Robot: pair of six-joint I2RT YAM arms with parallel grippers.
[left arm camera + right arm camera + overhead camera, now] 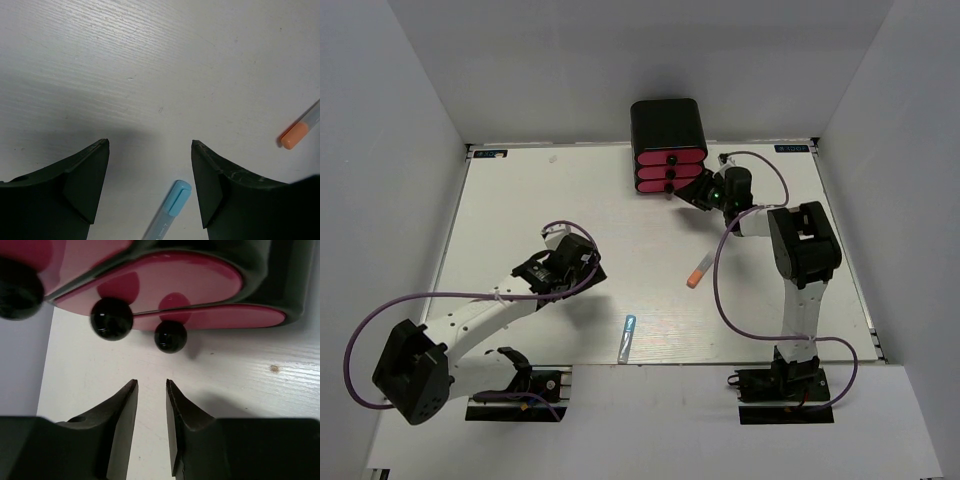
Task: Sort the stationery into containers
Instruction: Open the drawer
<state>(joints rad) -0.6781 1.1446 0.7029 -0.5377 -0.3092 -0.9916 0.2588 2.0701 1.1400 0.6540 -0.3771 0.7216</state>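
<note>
the white desk (520,200) carries a black cabinet (667,120) at its far edge, with three stacked pink drawers (670,170). the right end effector (151,384) sits just before their black knobs (170,336), narrowly parted, grasping nothing. the left end effector (150,145) is released wide. a light blue pen (628,335) and an orange-capped pen (699,272) lie mid-desk, apart.

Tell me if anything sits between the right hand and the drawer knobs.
Nothing visible does. In the right wrist view, only bare table lies between the right hand and the nearest knob. The hand is slightly open and empty.
</note>
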